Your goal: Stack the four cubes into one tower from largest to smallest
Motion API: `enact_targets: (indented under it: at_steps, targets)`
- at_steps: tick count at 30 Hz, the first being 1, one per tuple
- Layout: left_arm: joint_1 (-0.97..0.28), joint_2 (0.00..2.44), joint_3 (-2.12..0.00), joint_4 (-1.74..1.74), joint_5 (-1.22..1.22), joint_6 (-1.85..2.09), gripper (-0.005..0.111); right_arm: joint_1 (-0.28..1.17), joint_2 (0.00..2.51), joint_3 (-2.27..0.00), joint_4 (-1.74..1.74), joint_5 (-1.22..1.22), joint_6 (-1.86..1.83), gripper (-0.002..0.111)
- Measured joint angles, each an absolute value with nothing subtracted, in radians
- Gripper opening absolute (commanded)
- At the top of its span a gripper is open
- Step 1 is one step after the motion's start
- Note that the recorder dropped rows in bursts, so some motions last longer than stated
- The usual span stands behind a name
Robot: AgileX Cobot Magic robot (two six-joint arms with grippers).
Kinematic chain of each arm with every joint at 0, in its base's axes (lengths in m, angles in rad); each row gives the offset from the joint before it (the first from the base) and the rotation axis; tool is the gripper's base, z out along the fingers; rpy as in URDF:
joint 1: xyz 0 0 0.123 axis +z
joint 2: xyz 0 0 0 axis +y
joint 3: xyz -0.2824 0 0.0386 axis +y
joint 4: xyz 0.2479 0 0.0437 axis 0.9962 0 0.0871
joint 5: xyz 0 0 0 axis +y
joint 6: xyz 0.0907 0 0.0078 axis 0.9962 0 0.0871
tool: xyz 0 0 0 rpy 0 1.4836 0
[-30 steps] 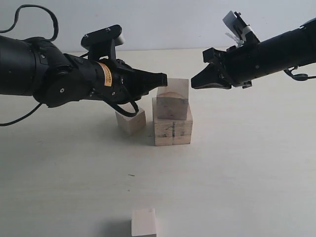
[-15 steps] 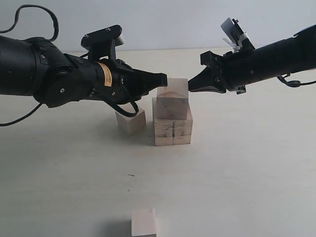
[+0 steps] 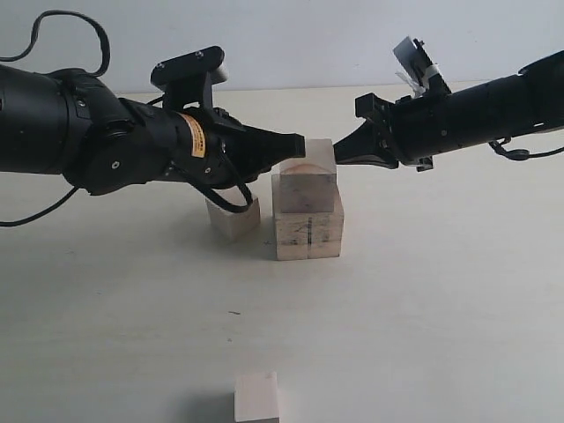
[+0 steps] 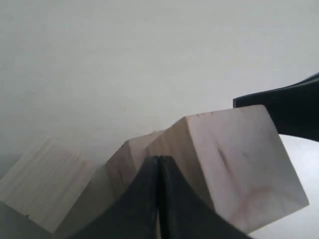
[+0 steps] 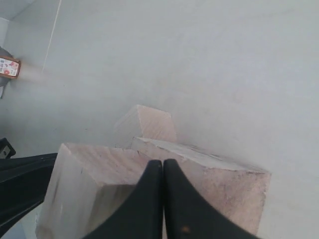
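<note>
Tower (image 3: 307,211) between left hand (image 3: 298,144) and right hand (image 3: 338,157)

Two stacked: largest cube (image 3: 307,236), dark-lined, under curved-grain cube (image 3: 306,182); third cube (image 3: 233,218) just beside; smallest cube (image 3: 256,397) well apart.

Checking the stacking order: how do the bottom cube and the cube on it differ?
The bottom cube is somewhat wider than the top cube. The bottom cube bears a dark line on its front; the top cube shows curved reddish grain on top. The bottom cube rests on the table; the top cube sits on it, between the shut left gripper and right gripper. Both are pale wood.
</note>
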State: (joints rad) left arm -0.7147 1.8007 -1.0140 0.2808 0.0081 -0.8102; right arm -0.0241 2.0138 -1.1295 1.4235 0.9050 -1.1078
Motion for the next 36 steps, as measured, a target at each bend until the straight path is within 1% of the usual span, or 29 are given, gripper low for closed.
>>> enact_targets:
  at_steps: [10, 14, 19, 21, 24, 27, 30, 33, 36]
  targets:
    - [-0.715, 1.801, -1.014, 0.281, 0.008, -0.81, 0.0, -0.024, 2.015, -1.129, 1.433, 0.907, -1.119, 0.0]
    - [-0.715, 1.797, -1.014, 0.281, 0.008, -0.755, 0.0, -0.026, 2.013, -1.129, 1.437, 0.88, -1.129, 0.0]
    - [-0.673, 1.691, -1.014, 0.281, 0.036, -0.659, 0.0, -0.09, 1.926, -1.129, 1.408, 0.824, -1.113, 0.0]
    - [-0.648, 1.652, -1.014, 0.281, 0.073, -0.655, 0.0, -0.107, 1.887, -1.129, 1.329, 0.782, -1.079, 0.0]
    - [-0.603, 1.608, -1.014, 0.283, 0.167, -0.651, 0.0, -0.109, 1.833, -1.123, 1.075, 0.671, -0.901, 0.0]
    - [-0.573, 1.595, -0.989, 0.305, 0.263, -0.634, 0.0, -0.109, 1.756, -1.062, 0.835, 0.55, -0.712, 0.0]
    - [-0.571, 1.595, -0.945, 0.327, 0.311, -0.565, 0.0, -0.111, 1.645, -0.982, 0.633, 0.452, -0.562, 0.0]
    - [-0.571, 1.595, -0.912, 0.329, 0.33, -0.493, 0.0, -0.112, 1.514, -0.928, 0.454, 0.417, -0.426, 0.0]
    - [-0.571, 1.595, -0.905, 0.334, 0.332, -0.447, 0.0, -0.112, 1.403, -0.89, 0.286, 0.439, -0.306, 0.0]
